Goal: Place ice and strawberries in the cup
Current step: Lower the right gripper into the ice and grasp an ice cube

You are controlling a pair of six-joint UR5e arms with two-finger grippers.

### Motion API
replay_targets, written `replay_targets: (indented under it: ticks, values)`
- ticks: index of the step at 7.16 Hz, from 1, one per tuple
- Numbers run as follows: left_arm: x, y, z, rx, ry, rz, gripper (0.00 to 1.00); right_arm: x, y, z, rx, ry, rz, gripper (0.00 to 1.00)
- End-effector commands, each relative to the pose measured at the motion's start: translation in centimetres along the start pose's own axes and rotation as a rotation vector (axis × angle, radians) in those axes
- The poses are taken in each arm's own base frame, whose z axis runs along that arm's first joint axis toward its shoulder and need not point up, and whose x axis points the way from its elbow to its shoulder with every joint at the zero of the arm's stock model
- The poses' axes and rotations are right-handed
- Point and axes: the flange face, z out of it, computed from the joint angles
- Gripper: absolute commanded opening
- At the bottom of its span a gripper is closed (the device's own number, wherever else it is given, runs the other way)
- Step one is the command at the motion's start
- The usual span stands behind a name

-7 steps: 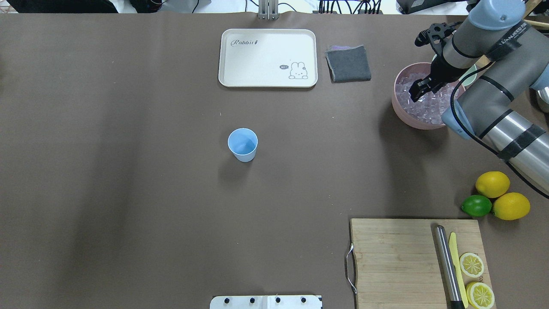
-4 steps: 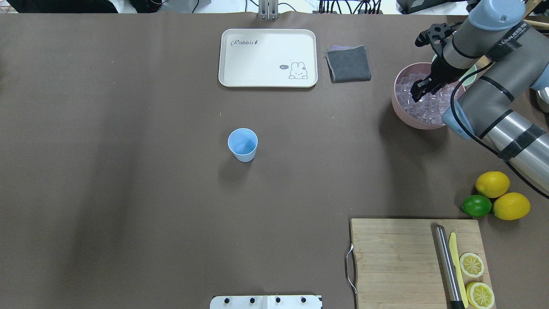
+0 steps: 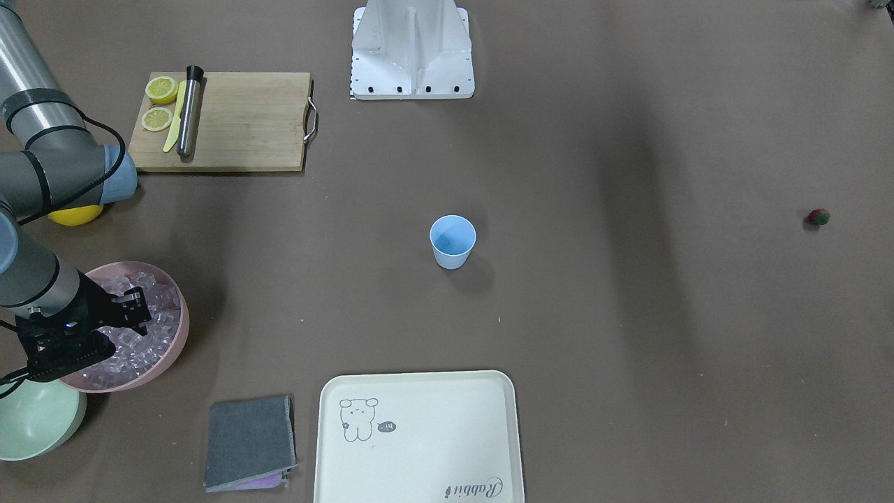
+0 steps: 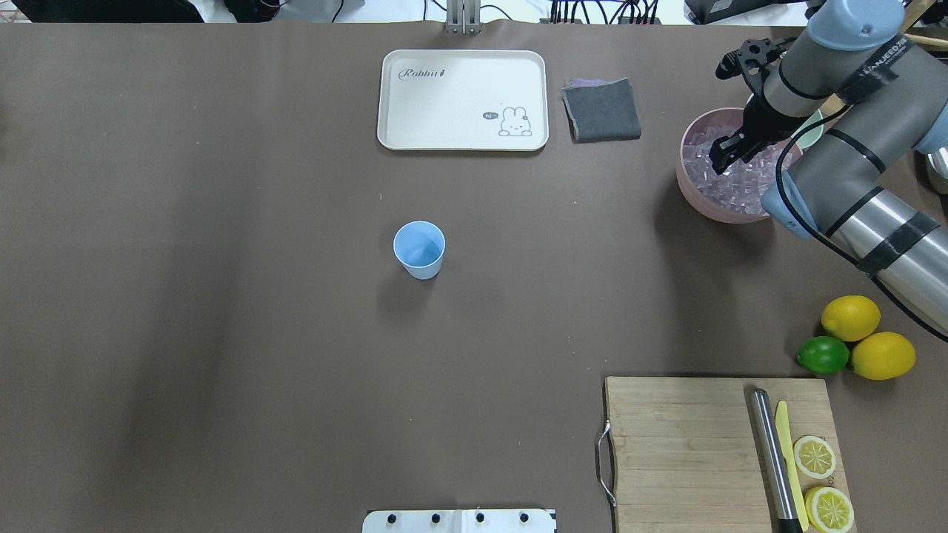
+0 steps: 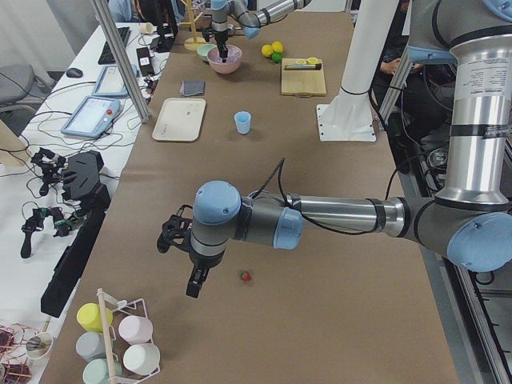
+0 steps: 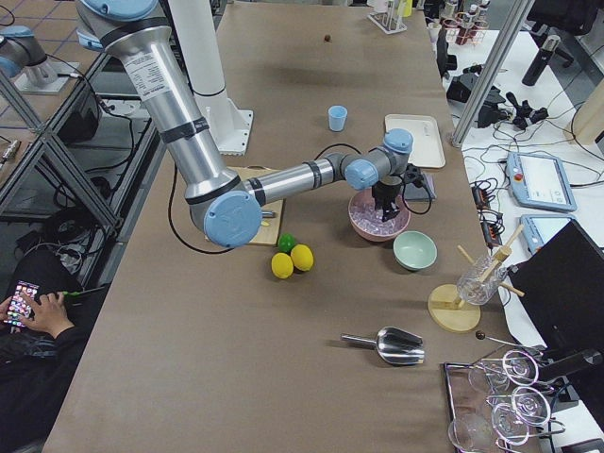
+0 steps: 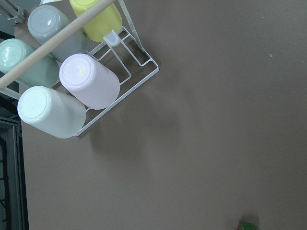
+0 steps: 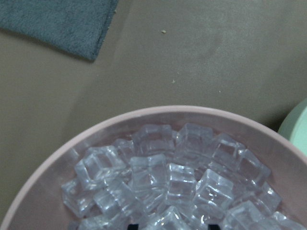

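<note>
We see the right arm stretched out from the robot's side with its forearm passing over the near rim of the pink bowl. The wrist is bent so that the right tool points down into the bowl. Its fingers look spread, with the tips dipped among the ice. In the wrist view only two dark tips show at the bottom edge, set apart with cubes between them. We cannot tell whether any cube is pinched.

The ice fills the bowl directly under and around this tool. A mint-green bowl sits just beyond the tool, touching or almost touching the pink one, and a folded grey cloth lies near it on the tabletop.

The cup stands upright well apart from the right tool, out in the middle of the tabletop, and it looks empty.

The left arm reaches far along the tabletop — forearm level, wrist turned down — so the left tool hangs well above the surface. We cannot tell whether its fingers are spread or pressed together. The strawberry lies on the tabletop below and to one side of this tool, not touching it. A wire rack of upturned cups stands near the tool on its other side.
</note>
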Motion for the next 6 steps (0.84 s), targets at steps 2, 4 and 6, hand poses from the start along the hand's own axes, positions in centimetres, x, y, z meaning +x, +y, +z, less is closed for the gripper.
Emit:
replay_targets:
  ticks: [2,4,6]
  values:
    - [0.0,-0.1,0.0,0.0,0.0,0.0,0.98,-0.1,-0.5,0.0,0.001,-0.002,0.001,0.22]
    - [-0.1,-0.1,0.1,-0.002,-0.001,-0.002,0.98,0.5,-0.6,-0.6,0.006,-0.005,0.007,0.0]
    - [-0.1,-0.1,0.1,-0.003,-0.001,-0.003,0.98,1.4,-1.1,-2.7,0.035,-0.009,0.018,0.0]
